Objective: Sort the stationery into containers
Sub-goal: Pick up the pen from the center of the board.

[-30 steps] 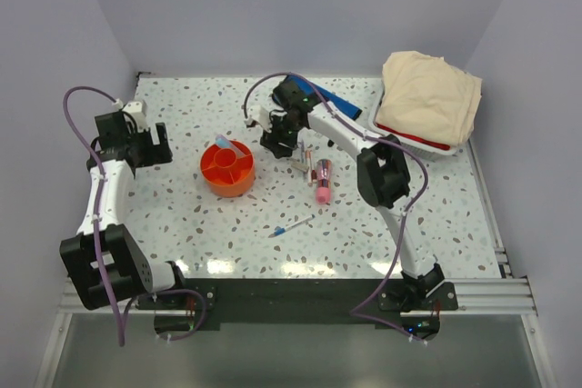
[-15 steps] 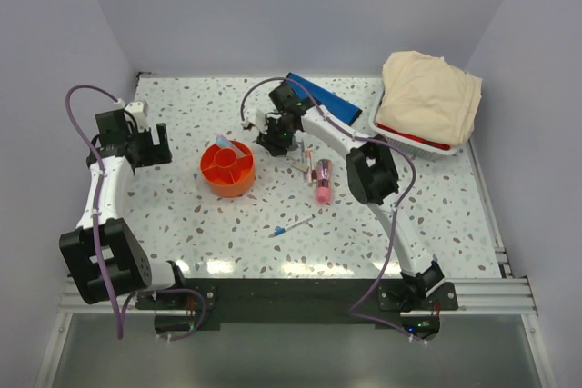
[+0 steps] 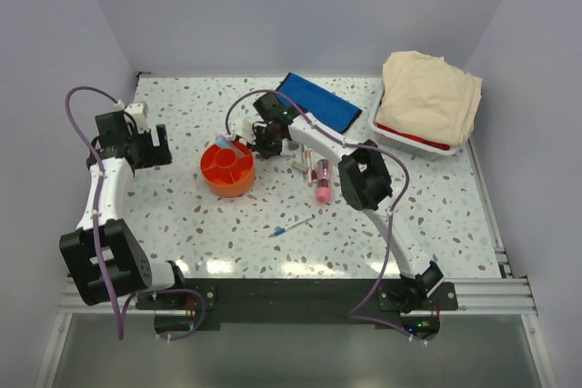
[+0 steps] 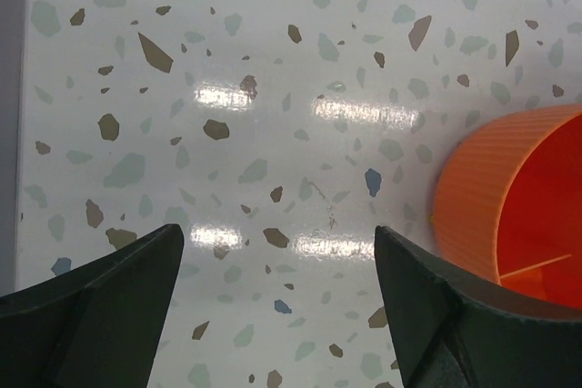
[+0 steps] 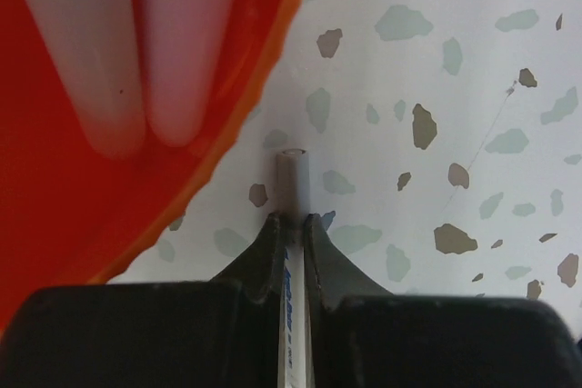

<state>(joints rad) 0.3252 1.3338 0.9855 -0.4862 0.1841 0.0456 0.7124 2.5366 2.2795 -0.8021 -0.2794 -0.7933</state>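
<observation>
Blue-tipped pen [image 3: 293, 225] lies nearest on the table [image 3: 436, 215]; beyond it, a pink tube [image 3: 323, 191]. Farther, the right gripper [image 5: 291, 221] pinches a thin white pen [image 5: 291, 174] just beside the orange tub [image 3: 225, 186]; left gripper [image 4: 277, 235] gapes wide. Blue pouch [image 3: 318, 103] lies farthest.

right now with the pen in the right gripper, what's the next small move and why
Probably lift the right gripper slightly, clear of the orange tub's rim, before moving over it. Its jaws are shut on the thin white pen, whose tip in the wrist view sits over bare table, just outside the tub's rim.
</observation>
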